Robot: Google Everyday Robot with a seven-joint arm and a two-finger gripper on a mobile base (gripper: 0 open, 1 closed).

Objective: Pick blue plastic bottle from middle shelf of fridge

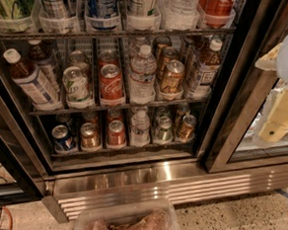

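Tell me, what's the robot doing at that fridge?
It is facing the fridge to fetch a blue plastic bottle from the middle shelf. That bottle stands at the shelf's left end, with a twin bottle at the right end and cans and a water bottle between them. The tool hangs off to the right, before the glass door, touching nothing. Nothing is picked yet.

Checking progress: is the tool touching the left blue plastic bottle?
Apart. Camera view: the tool hangs far right, beyond the door frame; the blue plastic bottle stands far left.
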